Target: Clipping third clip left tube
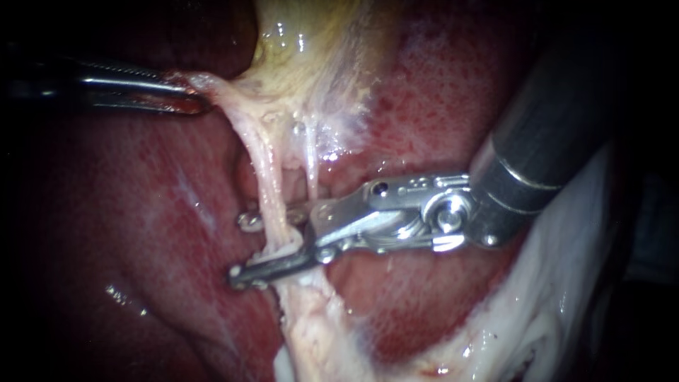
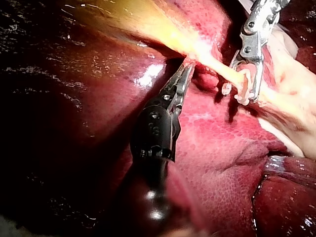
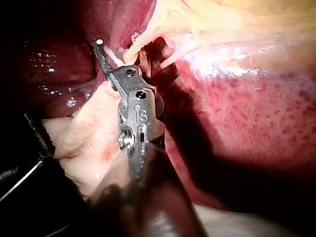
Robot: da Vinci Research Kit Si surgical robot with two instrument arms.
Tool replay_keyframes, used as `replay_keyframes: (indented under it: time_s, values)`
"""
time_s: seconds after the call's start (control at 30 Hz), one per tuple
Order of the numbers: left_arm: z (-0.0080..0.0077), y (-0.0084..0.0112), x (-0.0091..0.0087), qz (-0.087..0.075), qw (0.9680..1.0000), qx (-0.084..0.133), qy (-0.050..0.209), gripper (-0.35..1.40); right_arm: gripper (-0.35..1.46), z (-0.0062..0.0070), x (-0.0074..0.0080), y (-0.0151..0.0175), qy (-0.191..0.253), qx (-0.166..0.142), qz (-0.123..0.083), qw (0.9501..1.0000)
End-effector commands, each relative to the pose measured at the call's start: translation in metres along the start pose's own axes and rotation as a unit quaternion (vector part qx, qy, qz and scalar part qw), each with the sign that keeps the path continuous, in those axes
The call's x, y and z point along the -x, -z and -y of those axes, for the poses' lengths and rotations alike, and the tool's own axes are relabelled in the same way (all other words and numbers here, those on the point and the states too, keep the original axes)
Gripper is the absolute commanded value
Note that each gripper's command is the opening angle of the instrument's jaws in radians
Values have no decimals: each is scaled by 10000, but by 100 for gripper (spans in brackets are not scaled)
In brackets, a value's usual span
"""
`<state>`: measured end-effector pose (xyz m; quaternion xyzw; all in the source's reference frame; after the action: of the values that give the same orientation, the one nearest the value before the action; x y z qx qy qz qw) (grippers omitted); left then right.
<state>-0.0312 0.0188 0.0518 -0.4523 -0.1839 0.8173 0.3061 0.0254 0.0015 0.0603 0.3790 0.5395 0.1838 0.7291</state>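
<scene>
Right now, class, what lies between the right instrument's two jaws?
The left tube runs between the open jaws of the right instrument; the endoscope view shows it best.

No words, labels, brands or signs to read anywhere; just a tiny stamped mark [image 3: 139,114] on the right instrument [image 3: 117,49].

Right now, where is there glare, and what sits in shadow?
Endoscope view: glints on the right instrument's metal joint; the left instrument's shaft fades into darkness. Left wrist view: a glare patch on the liver beside the left instrument's jaws. Right wrist view: the right instrument casts a shadow on the liver.
</scene>
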Motion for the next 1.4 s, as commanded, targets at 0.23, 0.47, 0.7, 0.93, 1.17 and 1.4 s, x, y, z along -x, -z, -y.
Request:
replay_keyframes:
  time_s: [0.23, 0.47, 0.7, 0.93, 1.17, 1.4]
  values:
    - [0, 0, 0, -1, 10000, 3, 0, -35, 50, -11, 2, 1, -139, -487, -293, 9983]
    - [0, 1, 0, -1, 10000, 2, 1, -35, 50, -20, -3, -6, -232, -685, -504, 9961]
    - [0, 1, -1, -1, 10000, 4, 1, -35, 49, -24, -18, -4, -292, -776, -781, 9935]
    - [4, 1, 1, 1, 10000, 23, -1, -35, 49, -22, -39, 9, -351, -830, -868, 9921]
    - [8, 3, 3, -1, 10000, 1, -5, -35, 48, -6, -46, 14, -358, -898, -858, 9916]
    - [9, 3, 3, -1, 10000, 1, -5, -35, 41, 6, -62, 19, -387, -977, -876, 9906]
